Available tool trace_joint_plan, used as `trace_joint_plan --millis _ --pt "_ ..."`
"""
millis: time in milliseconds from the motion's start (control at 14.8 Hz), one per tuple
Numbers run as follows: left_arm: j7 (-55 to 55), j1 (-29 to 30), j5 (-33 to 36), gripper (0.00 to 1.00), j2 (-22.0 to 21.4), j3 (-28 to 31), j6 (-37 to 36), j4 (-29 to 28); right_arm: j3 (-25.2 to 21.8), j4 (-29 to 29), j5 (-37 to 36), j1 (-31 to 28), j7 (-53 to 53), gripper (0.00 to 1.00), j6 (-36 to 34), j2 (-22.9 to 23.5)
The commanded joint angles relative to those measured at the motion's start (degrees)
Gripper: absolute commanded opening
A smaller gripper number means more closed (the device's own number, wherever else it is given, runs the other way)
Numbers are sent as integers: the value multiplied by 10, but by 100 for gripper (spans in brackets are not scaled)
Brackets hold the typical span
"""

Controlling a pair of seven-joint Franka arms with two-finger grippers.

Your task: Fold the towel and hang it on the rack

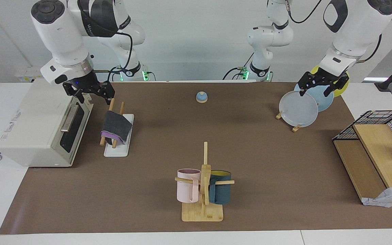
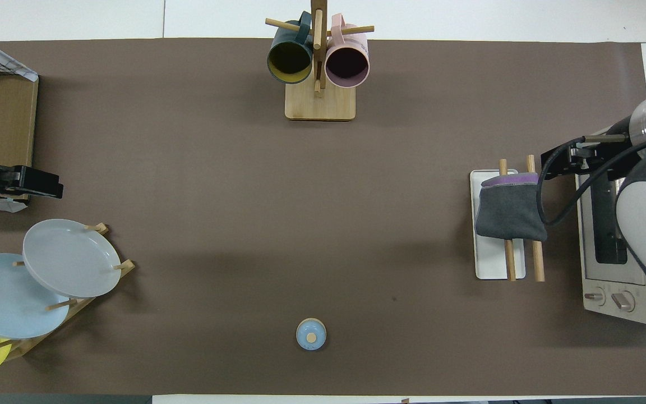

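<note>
right gripper (image 1: 91, 94): fingers wide, empty, over the rack's end away from the robot
left gripper (image 1: 321, 87): fingers wide, empty, waiting over plates
small purple-and-grey cloth towel (image 1: 115, 128): folded, draped across both dowel bars of white-based wooden rack (image 1: 118, 149)
step: hang looks done; right gripper moving level toward rack, avoid snagging cloth

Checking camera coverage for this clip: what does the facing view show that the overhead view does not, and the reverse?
Facing only: both arms up to their bases, and the right gripper and left gripper hanging open, the right over the toaster oven's door edge, the left over the plates.
Overhead only: the oven's knobs and the mugs' insides.
Both: the towel folded and draped over the rack, touched by neither gripper.
</note>
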Motion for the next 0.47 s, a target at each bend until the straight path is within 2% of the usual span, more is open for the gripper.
trace_joint_plan --millis 0,404 --pt "5 -9 12 100 -8 9 -4 -1 0 4 30 -6 -17 100 -5 -3" --pt "5 -9 12 100 -8 9 -4 -1 4 3 26 -3 -18 100 -6 -6"
